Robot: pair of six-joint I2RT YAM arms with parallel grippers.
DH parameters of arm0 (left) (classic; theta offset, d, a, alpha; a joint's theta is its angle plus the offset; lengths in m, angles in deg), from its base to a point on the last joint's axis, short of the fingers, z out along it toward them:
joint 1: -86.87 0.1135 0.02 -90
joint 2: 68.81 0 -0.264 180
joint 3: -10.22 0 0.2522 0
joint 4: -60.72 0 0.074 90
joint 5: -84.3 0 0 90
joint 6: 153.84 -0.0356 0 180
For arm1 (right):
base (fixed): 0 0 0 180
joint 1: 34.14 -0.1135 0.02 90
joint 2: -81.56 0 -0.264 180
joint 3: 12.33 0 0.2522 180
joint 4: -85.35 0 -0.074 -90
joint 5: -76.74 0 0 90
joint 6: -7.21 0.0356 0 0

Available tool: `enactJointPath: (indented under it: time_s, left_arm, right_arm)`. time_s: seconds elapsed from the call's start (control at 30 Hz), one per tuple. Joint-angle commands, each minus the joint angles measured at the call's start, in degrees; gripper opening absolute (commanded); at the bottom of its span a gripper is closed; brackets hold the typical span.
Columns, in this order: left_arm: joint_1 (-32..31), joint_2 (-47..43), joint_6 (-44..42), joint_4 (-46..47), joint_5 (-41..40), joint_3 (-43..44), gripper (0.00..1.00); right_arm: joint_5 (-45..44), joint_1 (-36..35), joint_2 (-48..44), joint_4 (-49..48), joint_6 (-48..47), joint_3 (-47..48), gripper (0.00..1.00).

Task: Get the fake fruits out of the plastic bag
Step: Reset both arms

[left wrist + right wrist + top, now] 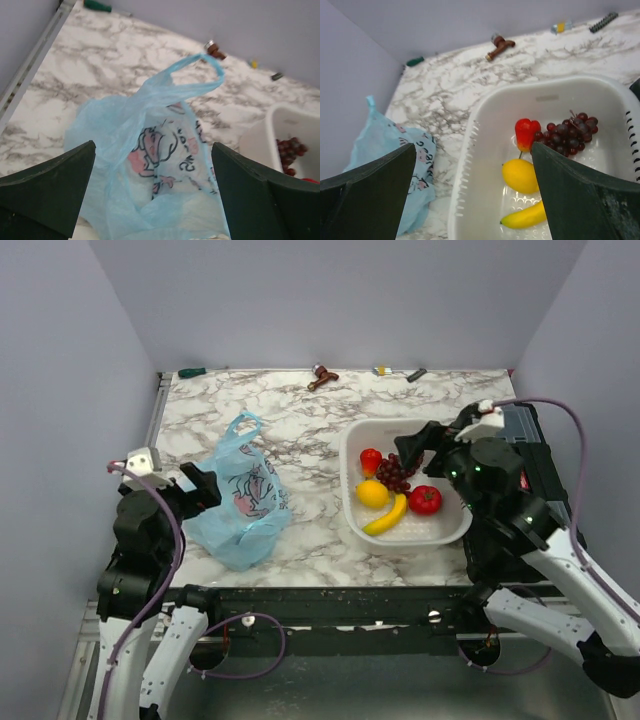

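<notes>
Bag [240, 505] lay slumped lower left, no fruit showing through; left hand [203, 486] spread empty beside it. Centre right, white basket [346, 472] held banana [387, 516], lemon [372, 493], grape bunch [396, 473]; right hand [418, 445] released above far side. Task judged finished.

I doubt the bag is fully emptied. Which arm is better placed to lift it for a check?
Left. The left arm has its open jaws right at the plastic bag; the right arm is at the basket, away from it.
</notes>
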Motion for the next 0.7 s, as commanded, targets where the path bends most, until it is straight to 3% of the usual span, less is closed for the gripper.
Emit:
enactJointPath:
  time_s: [0.0, 0.23, 0.43, 0.67]
  left_arm:
    - [0.28, -1.14, 1.82, 0.81, 8.00, 10.26, 0.99]
    - [0.29, -1.93, 1.92, 2.11, 15.03, 21.79, 0.99]
    - [0.16, -1.40, 1.91, -0.93, 14.22, 29.90, 0.98]
    - [0.03, -1.40, 0.22, -2.31, 11.68, 33.41, 0.98]
  right_arm:
    - [3.10, 0.17, -7.97, 2.58, -4.00, 3.22, 1.00]
    - [5.81, 0.24, -19.53, -1.35, -5.98, 2.48, 1.00]
    - [2.88, 0.19, -22.23, 0.25, -6.79, 4.95, 1.00]
    - [1.00, 0.16, -23.75, 1.83, -6.78, 6.84, 1.00]
